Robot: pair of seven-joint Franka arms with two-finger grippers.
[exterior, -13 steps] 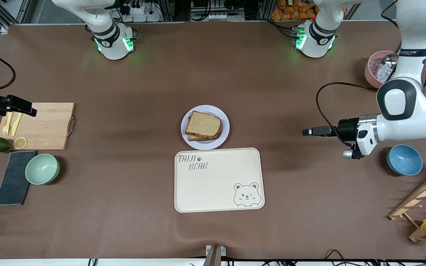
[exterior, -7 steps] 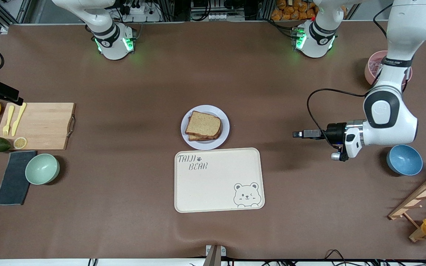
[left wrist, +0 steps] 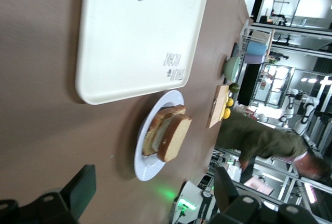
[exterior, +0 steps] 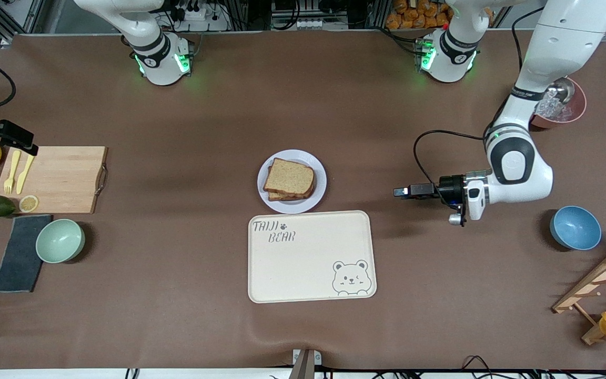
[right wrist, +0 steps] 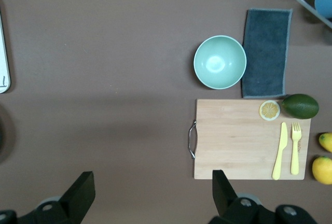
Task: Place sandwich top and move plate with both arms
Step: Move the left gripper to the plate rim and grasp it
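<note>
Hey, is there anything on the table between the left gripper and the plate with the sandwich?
No. In the front view only bare brown table separates the open left gripper from the plate.

Brown table (exterior: 177, 295) bears plate (exterior: 318, 179), tray (exterior: 308, 263), bowls, cutting board (exterior: 66, 179).

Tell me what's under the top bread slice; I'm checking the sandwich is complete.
Under the top slice lies another bread slice, both on the plate. A pale layer shows between them in the left wrist view; what the filling is stays covered.
</note>
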